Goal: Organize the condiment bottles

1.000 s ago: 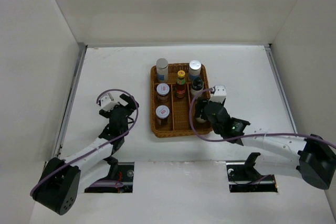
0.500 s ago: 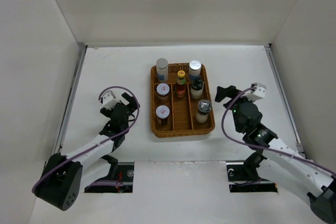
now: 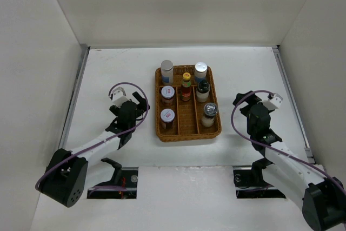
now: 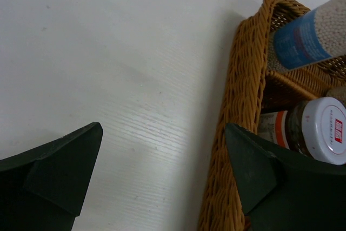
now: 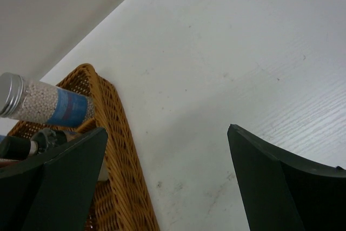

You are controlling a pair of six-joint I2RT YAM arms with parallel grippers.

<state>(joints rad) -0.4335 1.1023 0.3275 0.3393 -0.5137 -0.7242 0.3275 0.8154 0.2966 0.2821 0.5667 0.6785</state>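
Observation:
All the condiment bottles stand upright in the wicker basket [image 3: 189,136]. Two blue-white shakers [image 3: 167,71] [image 3: 200,71] are at the back, with the slim red sauce bottle [image 3: 186,86] between them. Two white-lidded brown jars [image 3: 168,94] [image 3: 167,117] fill the left lane. The black-capped shaker [image 3: 203,90] and the grey-capped shaker [image 3: 209,113] stand in the right lane. My left gripper [image 3: 141,103] [image 4: 162,155] is open just left of the basket [image 4: 238,106]. My right gripper [image 3: 241,103] [image 5: 167,155] is open just right of the basket [image 5: 116,133]. Neither holds anything.
The left wrist view shows a blue-white shaker [image 4: 311,36] and a brown jar's white lid [image 4: 324,128] over the rim. The right wrist view shows the other shaker [image 5: 48,104]. White walls enclose the table on three sides.
My right gripper opened, left the grey-capped shaker standing in the basket's right lane and drew back to the right. My left gripper edged closer to the basket.

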